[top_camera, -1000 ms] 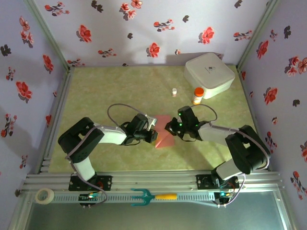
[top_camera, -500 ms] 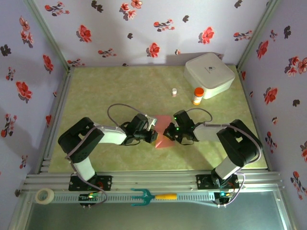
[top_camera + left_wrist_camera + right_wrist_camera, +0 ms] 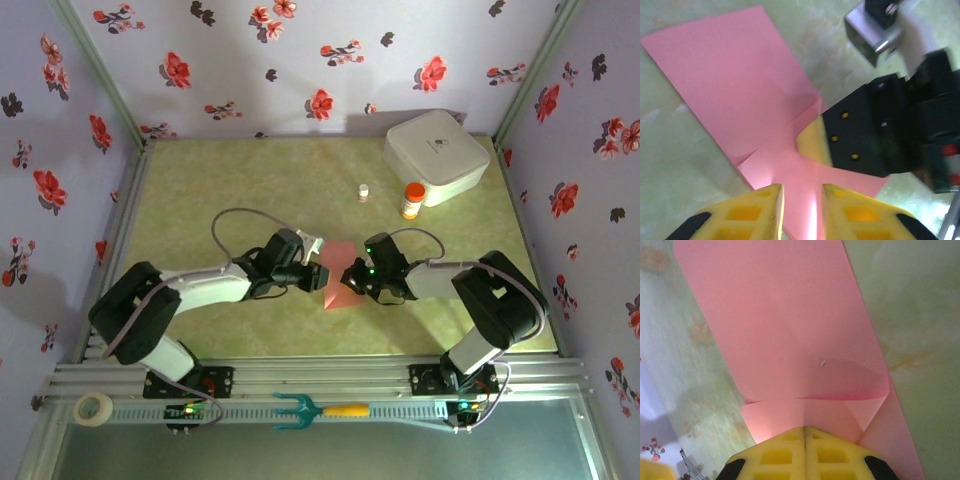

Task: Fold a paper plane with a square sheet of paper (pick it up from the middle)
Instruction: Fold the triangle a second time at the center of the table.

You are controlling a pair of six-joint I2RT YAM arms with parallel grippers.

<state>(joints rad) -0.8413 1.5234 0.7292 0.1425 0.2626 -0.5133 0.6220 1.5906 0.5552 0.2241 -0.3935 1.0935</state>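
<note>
With your right gripper (image 3: 805, 432), jaws shut, pinning the folded corner of the square sheet of paper (image 3: 785, 320) flat on the table (image 3: 250, 190) between the arms, run your left gripper (image 3: 801, 192), jaws slightly parted and gripping nothing, gently along the crease.

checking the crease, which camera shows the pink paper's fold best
Right wrist: the thin salmon-pink paper sheet lies close up, its folded flap plain ahead of the right gripper. Left wrist shows it partly behind that gripper; top external, just a small distant patch.
</note>
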